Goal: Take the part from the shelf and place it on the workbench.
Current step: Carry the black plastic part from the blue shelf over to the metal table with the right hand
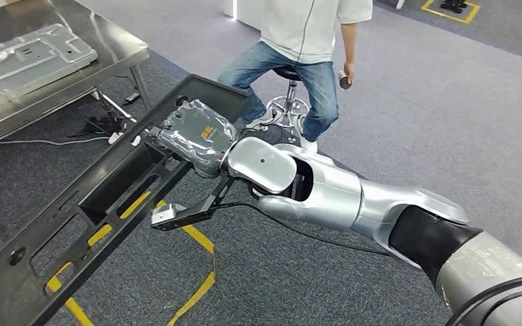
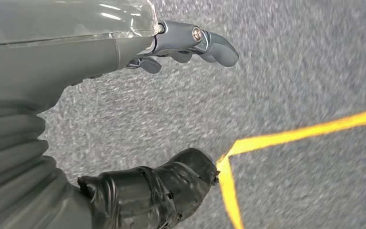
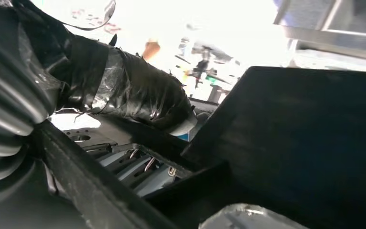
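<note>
The right hand point(image 1: 194, 139), wrapped in clear plastic, is clamped onto the long black plastic part point(image 1: 102, 204) near its upper end, the end nearer the person. The head view shows the hand sitting on top of that rim, and the right wrist view has the taped thumb point(image 3: 138, 93) pressed down against the part's black frame point(image 3: 90, 186), so it's got a proper hold on it. The part hangs in the air, tilted, one end toward the seated person point(image 1: 306, 41) and the other running off toward the bottom left corner of the head view, with grey carpet point(image 1: 394, 136) and yellow floor tape point(image 1: 200, 288) under it. It's a flat black panel with slots and cutouts along its length.

The steel workbench point(image 1: 109, 51) is at the upper left, close to the part's far end but not touching it, and there's a silver stamped metal panel point(image 1: 27, 58) lying on it. A few cables point(image 1: 102, 125) lie on the floor under the bench.

The left hand point(image 2: 171, 45) hangs over the carpet holding nothing, fingers point(image 2: 219, 47) loosely curved and apart from the black-taped thumb point(image 2: 162, 191). A strip of yellow tape point(image 2: 305, 131) crosses the floor below it.
</note>
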`<move>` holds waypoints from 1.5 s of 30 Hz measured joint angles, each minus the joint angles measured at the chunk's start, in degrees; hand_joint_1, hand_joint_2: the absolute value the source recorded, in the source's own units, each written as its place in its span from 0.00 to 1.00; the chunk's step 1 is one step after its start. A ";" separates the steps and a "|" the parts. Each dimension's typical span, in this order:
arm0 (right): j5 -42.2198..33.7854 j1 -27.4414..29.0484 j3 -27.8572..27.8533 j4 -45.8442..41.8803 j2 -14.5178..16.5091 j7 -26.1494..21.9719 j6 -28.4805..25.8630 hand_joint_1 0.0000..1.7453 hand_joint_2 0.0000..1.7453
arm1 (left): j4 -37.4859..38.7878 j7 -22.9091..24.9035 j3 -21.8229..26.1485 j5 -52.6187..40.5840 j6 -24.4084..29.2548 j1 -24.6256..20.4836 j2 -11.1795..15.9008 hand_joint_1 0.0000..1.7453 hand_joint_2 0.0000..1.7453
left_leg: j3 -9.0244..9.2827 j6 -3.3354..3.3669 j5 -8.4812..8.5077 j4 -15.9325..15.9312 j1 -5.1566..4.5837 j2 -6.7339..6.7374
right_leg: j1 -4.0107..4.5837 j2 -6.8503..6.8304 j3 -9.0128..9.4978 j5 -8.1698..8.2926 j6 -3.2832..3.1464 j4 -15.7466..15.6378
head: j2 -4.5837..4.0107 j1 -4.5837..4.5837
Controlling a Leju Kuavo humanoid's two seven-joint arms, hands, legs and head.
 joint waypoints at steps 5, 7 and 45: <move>-1.60 -0.64 -0.09 2.44 -0.96 -0.02 0.27 1.00 1.00 | 0.00 -0.23 -0.08 -0.01 -0.05 -0.08 -0.35 0.00 1.00 | -0.08 -0.45 -0.50 0.80 -0.04 -4.39 | -0.24 3.54 2.82 8.72 -0.68 -12.01 | -0.01 -0.03; -2.36 -1.00 -0.27 3.37 -1.31 -0.02 0.16 1.00 1.00 | 0.00 -0.27 -0.09 -0.01 -0.11 -0.15 -0.52 0.00 1.00 | -0.53 -1.10 -0.45 0.88 0.26 -5.67 | -0.13 4.55 3.78 8.88 -0.96 -14.20 | 0.00 -0.05; -5.06 -2.88 -4.52 11.09 -3.88 2.01 -2.58 1.00 1.00 | -0.02 -0.23 -0.23 0.59 -1.14 -0.51 -0.50 0.00 1.00 | -6.63 -3.63 -6.08 12.73 0.55 1.46 | -0.23 0.72 5.37 9.03 -2.62 -15.65 | -0.02 -0.15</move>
